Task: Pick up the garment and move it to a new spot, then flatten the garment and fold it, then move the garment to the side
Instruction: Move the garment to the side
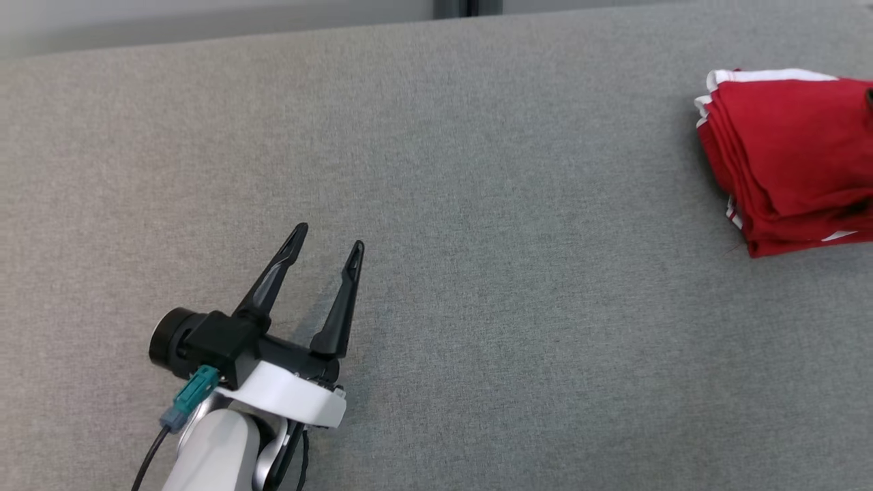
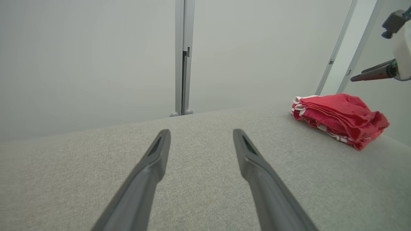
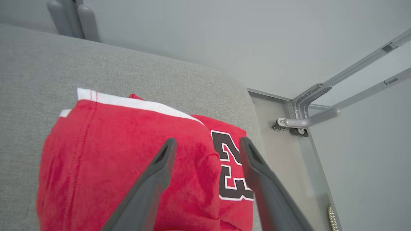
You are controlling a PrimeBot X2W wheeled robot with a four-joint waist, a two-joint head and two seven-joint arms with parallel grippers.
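Both the left claw [image 1: 328, 237] and the right claw [image 3: 207, 142] stand wide open, holding nothing. The left is low over the grey fabric-covered bench [image 1: 477, 170]; the right hangs above the folded red cloth garment [image 1: 791, 157], white-trimmed with a black 23, lying near the bench's right end.

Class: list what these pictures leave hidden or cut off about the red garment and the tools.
Head view: the garment runs past the right edge.
Right wrist view: the right tool covers part of the garment; the bottom edge cuts off more.
Left wrist view: the right edge cuts off the right tool.
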